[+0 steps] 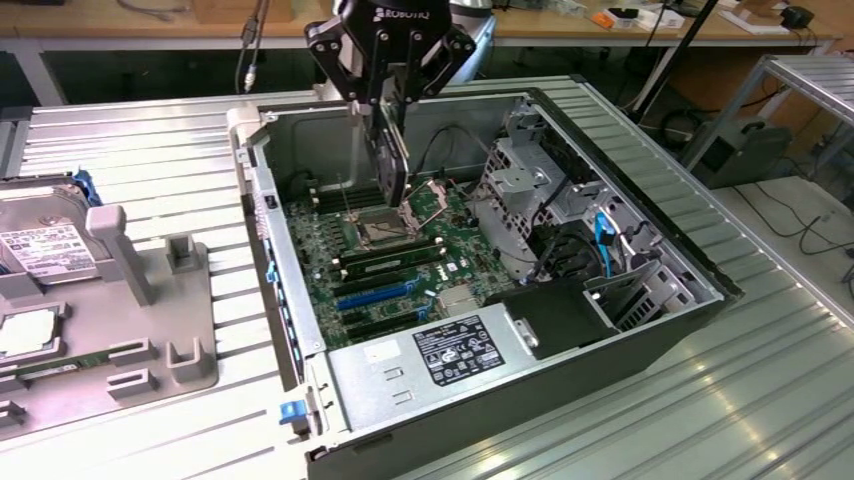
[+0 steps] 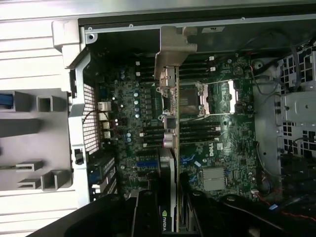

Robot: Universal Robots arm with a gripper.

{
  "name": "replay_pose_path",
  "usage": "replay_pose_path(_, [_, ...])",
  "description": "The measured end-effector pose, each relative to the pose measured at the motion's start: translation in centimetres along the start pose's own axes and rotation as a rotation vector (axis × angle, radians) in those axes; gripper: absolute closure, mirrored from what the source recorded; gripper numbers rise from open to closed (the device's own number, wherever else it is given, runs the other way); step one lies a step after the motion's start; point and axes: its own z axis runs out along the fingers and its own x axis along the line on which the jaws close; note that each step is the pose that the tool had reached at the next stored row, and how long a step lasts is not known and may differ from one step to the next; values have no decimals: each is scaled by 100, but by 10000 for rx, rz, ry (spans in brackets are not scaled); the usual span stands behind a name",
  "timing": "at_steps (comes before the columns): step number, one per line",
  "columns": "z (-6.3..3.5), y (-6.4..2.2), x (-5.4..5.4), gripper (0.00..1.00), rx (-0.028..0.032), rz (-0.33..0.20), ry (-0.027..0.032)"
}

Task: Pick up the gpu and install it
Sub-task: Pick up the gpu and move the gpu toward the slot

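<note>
My gripper (image 1: 388, 98) hangs over the open computer case (image 1: 654, 250), shut on the gpu (image 1: 390, 150). The gpu is a thin dark card held upright on edge, its lower end well above the motherboard (image 1: 400, 270). In the wrist view the gpu (image 2: 171, 123) appears edge-on, with its silver bracket (image 2: 174, 49) toward the case's back wall. The black fingers (image 2: 147, 212) clamp it from both sides, and the gripper (image 2: 170, 200) sits above the green board (image 2: 217, 148).
A grey parts fixture (image 1: 147, 310) lies at the exterior view's left, carrying a silver hard drive (image 1: 40, 250) and a green memory stick (image 1: 67, 362). Inside the case, a metal drive cage (image 1: 534, 190), cables and a labelled power supply (image 1: 447, 352) crowd the exterior view's right and front.
</note>
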Motion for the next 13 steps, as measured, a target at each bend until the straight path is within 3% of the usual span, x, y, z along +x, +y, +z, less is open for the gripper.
replay_pose_path(5, [3, 8, -105, 73, 0, 0, 0])
replay_pose_path(13, [4, 11, -144, 73, -1, 1, -1])
